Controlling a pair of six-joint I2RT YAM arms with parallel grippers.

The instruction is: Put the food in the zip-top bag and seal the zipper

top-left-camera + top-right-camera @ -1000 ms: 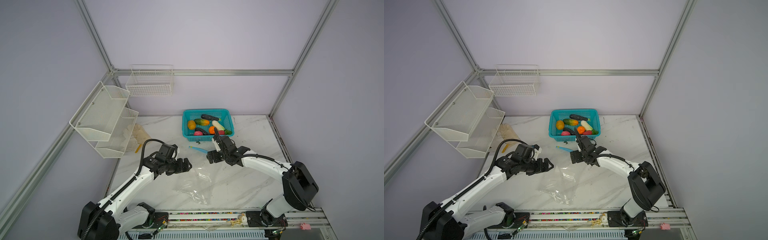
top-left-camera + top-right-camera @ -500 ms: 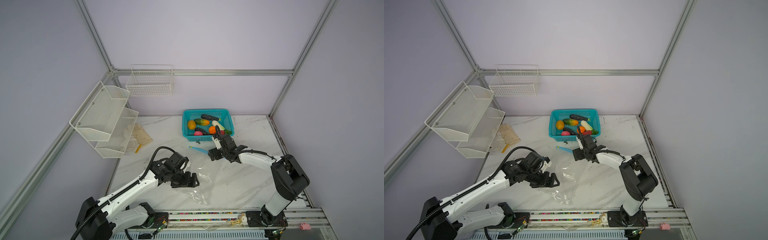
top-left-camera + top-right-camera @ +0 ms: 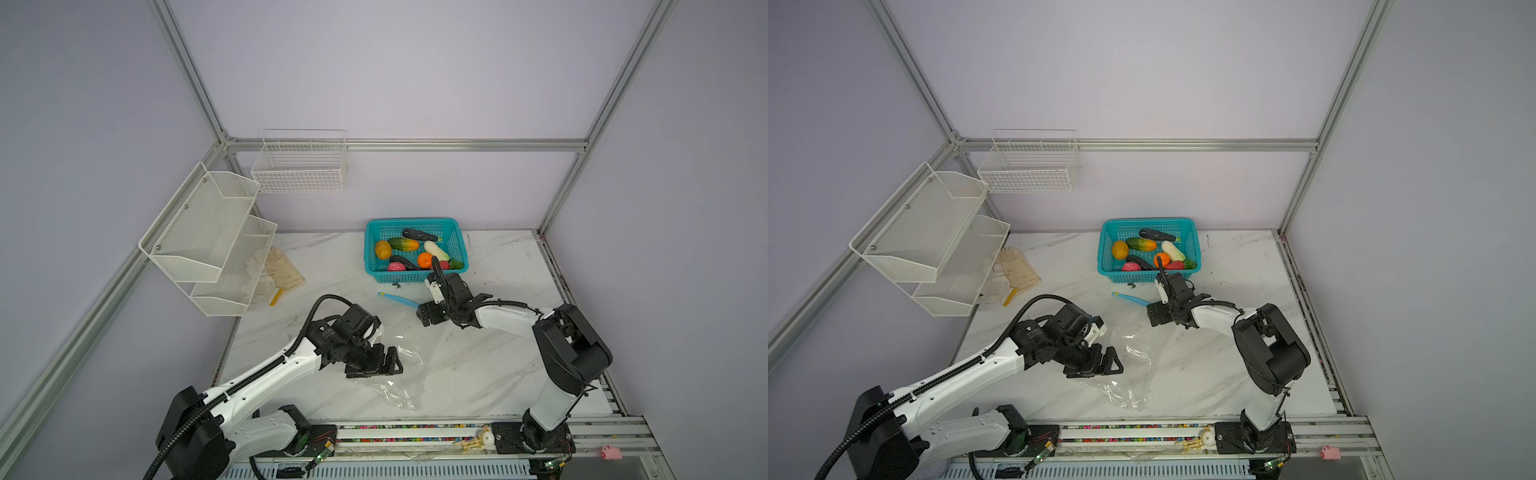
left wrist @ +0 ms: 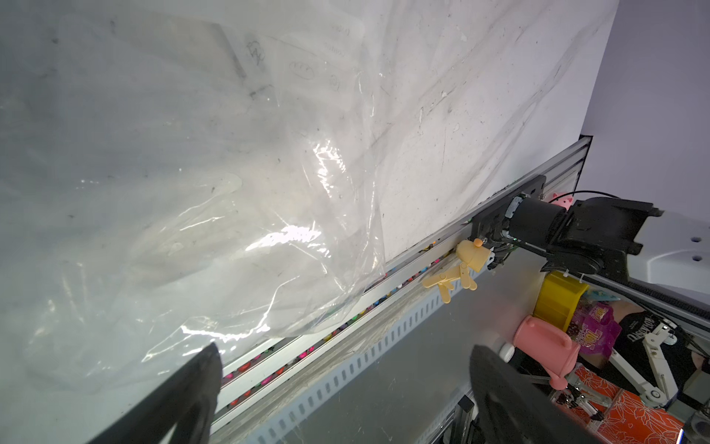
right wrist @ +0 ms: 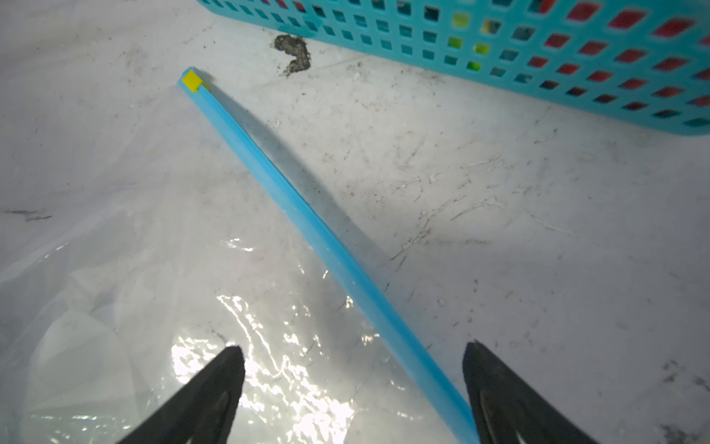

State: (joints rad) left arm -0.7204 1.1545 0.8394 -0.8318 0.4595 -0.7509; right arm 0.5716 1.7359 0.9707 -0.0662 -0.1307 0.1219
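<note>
Judge the step in hand as taking hold of the zip-top bag so that its mouth can be opened. Nothing is in it yet, with the toy food all in the teal basket at the back of the desk. Find the bag lying flat and crinkled on the desk between the two arms, just in front of the basket. Read the right end effector as spread wide and empty, straddling the light-blue zipper at the end away from the yellow slider tab. Read the left end effector as equally wide and empty, well above the bag's crumpled lower part near the front rail — not touching the film. To do this well, come down square across the strip rather than along it, close on the strip itself and not on loose film, and steady the lower part with the left side so the slippery plastic does not slide or bunch. Take the bag's long axis as running from the basket side toward the front rail, mouth toward the basket and closed bottom toward the rail. Take the zipper as lying across that axis — slanting in both top views from upper left to lower right, with the tab at its left end. Cannot tell whether the strip is sealed.
</note>
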